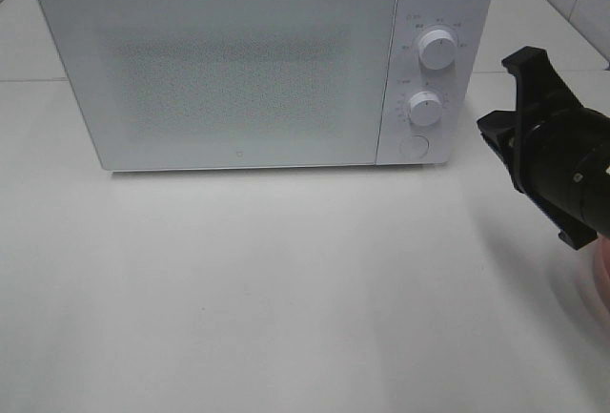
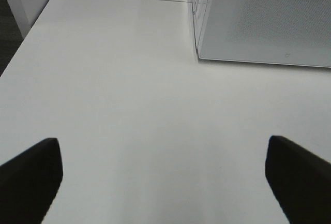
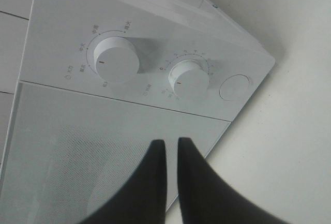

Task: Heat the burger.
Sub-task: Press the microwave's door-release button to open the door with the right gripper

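Observation:
The burger is not in view in any frame. The white microwave (image 1: 229,70) stands at the back of the table with its door closed; it also shows in the left wrist view (image 2: 264,22) and the right wrist view (image 3: 103,151). My right gripper (image 1: 505,98) hovers just right of the microwave's control panel, above the table. In the right wrist view the right gripper (image 3: 166,142) has its fingers nearly together with nothing between them, pointing at the door's lower corner by the panel. My left gripper (image 2: 163,175) is open and empty over bare table, left of the microwave.
The control panel has an upper knob (image 1: 437,48), a lower knob (image 1: 424,108) and a round button (image 1: 413,146). A blurred pinkish edge (image 1: 600,284) shows under the right arm at the frame's right edge. The white table (image 1: 286,289) stretches in front.

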Robot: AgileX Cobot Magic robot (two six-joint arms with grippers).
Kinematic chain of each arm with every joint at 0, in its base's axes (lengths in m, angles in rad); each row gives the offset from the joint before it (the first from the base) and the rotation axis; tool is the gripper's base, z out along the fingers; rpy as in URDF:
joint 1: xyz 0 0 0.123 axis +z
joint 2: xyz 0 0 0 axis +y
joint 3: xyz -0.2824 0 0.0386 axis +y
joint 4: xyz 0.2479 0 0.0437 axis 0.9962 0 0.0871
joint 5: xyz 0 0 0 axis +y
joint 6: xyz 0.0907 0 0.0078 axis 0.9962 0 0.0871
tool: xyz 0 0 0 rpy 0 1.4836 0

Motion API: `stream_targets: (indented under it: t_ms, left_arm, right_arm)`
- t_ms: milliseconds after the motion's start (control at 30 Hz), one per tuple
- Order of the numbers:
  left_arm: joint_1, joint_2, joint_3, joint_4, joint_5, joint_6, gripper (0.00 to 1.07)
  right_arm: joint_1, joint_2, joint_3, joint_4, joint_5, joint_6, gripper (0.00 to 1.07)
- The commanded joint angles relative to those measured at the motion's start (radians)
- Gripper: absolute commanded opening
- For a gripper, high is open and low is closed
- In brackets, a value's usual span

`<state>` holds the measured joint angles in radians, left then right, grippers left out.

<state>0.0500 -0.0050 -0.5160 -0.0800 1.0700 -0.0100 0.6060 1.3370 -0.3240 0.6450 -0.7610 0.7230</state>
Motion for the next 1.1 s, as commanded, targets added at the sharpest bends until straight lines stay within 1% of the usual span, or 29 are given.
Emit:
stream_targets:
  t_ms: [33, 333, 400, 567, 600, 700, 767, 800, 933, 967, 1100]
  left_arm:
    - [-0.005, -0.015, 0.000, -0.002, 0.000, 0.000, 1.01]
    - [-0.005, -0.015, 0.000, -0.002, 0.000, 0.000, 1.01]
    - [-0.005, -0.015, 0.000, -0.002, 0.000, 0.000, 1.01]
    - [-0.005, -0.015, 0.000, -0.002, 0.000, 0.000, 1.01]
    - [-0.005, -0.015, 0.000, -0.002, 0.000, 0.000, 1.01]
    - [-0.005, -0.015, 0.000, -0.002, 0.000, 0.000, 1.01]
    - [-0.005, -0.015, 0.000, -0.002, 0.000, 0.000, 1.01]
    - [-0.005, -0.015, 0.000, -0.002, 0.000, 0.000, 1.01]
    - [-0.005, -0.015, 0.000, -0.002, 0.000, 0.000, 1.01]
    - [-0.005, -0.015, 0.000, -0.002, 0.000, 0.000, 1.01]
    - [-0.005, -0.015, 0.000, -0.002, 0.000, 0.000, 1.01]
  right_arm:
    - [0.005, -0.002, 0.000, -0.020, 0.006, 0.034, 0.00]
    - [0.005, 0.004, 0.000, -0.016, 0.046, 0.153, 0.00]
    - [0.005, 0.046, 0.000, -0.019, 0.045, 0.234, 0.00]
    - [0.005, 0.103, 0.000, -0.036, 0.018, 0.298, 0.00]
    - [0.005, 0.138, 0.000, -0.049, -0.011, 0.329, 0.00]
    - [0.005, 0.155, 0.000, -0.049, -0.024, 0.345, 0.00]
    - [0.004, 0.228, -0.007, -0.053, -0.067, 0.396, 0.00]
    - [0.004, 0.228, -0.007, -0.053, -0.067, 0.396, 0.00]
    - [-0.013, 0.295, -0.028, -0.103, -0.101, 0.441, 0.00]
    - [-0.028, 0.324, -0.042, -0.139, -0.120, 0.478, 0.00]
    - [-0.062, 0.369, -0.066, -0.186, -0.128, 0.511, 0.00]
